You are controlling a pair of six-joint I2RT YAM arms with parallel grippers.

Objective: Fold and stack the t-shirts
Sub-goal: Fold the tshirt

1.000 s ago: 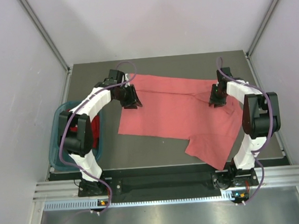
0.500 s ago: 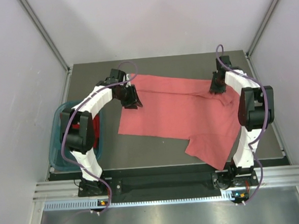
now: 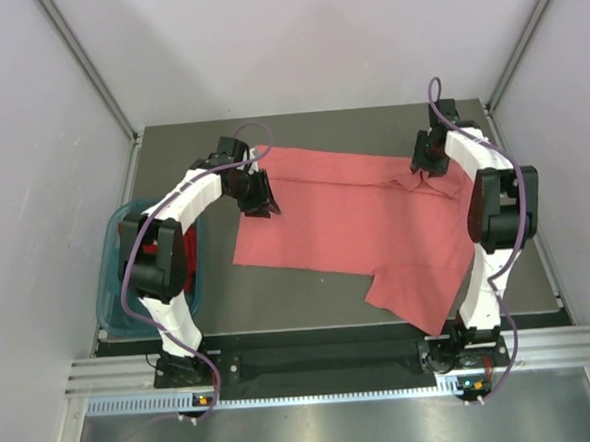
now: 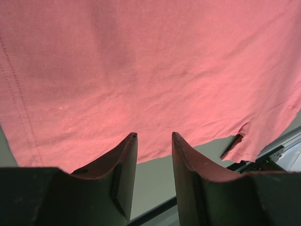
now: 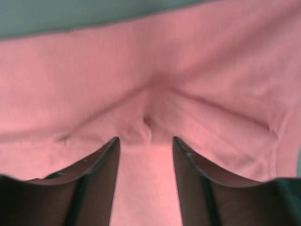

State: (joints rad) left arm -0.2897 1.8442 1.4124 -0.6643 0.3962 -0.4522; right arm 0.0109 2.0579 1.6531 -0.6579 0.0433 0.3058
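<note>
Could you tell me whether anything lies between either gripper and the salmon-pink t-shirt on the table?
Nothing visible does. The left gripper hangs over the left part of the salmon-pink t-shirt, and the right gripper is over its far right part. Both have their jaws apart, with only cloth ahead of them.

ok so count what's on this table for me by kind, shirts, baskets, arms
salmon-pink t-shirt: 1, spread on the table
deep red t-shirt: 1, in the basket, mostly hidden by the left arm
teal basket: 1
robot arms: 2, left arm and right arm
total: 5
</note>
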